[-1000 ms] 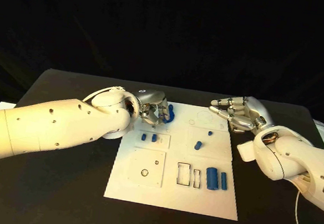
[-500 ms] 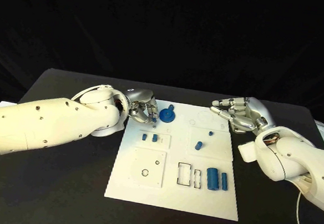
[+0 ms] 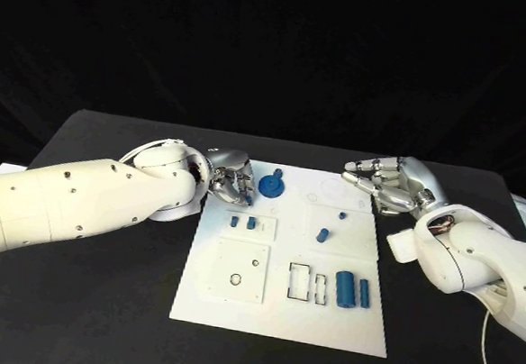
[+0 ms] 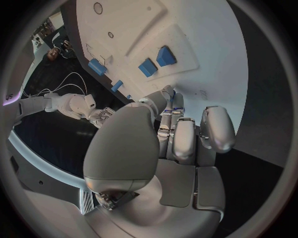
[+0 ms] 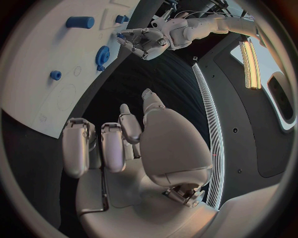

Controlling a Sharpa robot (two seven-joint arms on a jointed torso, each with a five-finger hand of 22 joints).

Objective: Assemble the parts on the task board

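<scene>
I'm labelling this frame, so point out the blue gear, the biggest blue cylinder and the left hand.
blue gear (image 3: 271,186), head view, middle of its toothed disc.
biggest blue cylinder (image 3: 344,289), head view, middle of its side.
left hand (image 3: 233,179), head view, middle of the hand.

The left hand (image 3: 233,181) has drawn back leftward from the blue gear (image 3: 273,186) at the far left of the task board (image 3: 280,312), uncovering the gear.

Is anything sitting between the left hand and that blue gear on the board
Nothing visible does. The left hand sits right beside the blue gear at the task board's far left corner, with only bare white board between them.
</scene>
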